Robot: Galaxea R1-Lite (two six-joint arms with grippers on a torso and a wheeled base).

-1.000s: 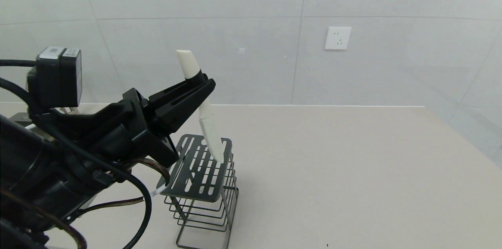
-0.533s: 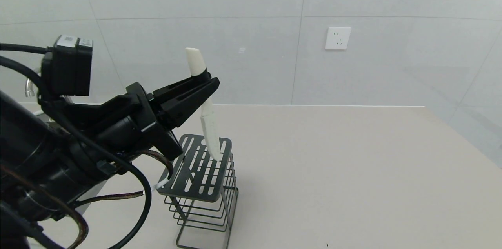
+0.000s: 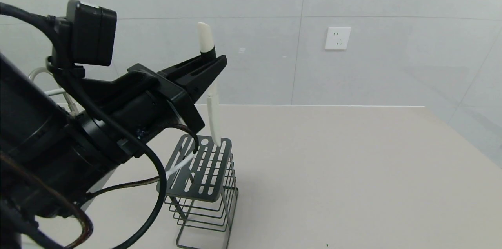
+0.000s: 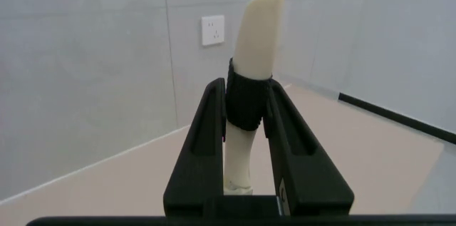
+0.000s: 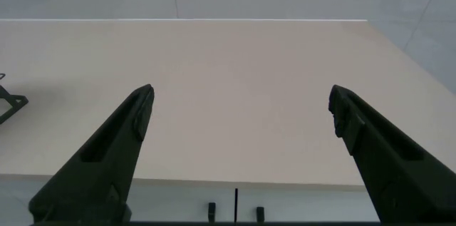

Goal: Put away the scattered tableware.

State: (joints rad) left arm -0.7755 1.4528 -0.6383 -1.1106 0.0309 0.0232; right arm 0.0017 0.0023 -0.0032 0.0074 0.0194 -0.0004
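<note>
My left gripper (image 3: 210, 66) is shut on a white knife (image 3: 213, 119), gripping it at the black collar between the cream handle (image 3: 204, 36) and the blade. The knife stands nearly upright, handle up, its tip at the slotted top of a dark wire rack (image 3: 202, 170). The left wrist view shows the handle (image 4: 256, 33) rising between the two black fingers (image 4: 206, 133) of the left gripper (image 4: 246, 108). In its own view my right gripper (image 5: 239, 112) hangs open above the beige counter (image 5: 235, 76), nothing between its fingers.
The beige counter (image 3: 333, 162) stretches wide to the right of the rack. A grey tiled wall with a white socket (image 3: 337, 38) stands behind. A corner of the rack (image 5: 11, 105) shows in the right wrist view.
My left gripper has risen and moved right with the knife. The knife has swung from tilted to nearly upright, its tip moving to the far slots of the rack.
</note>
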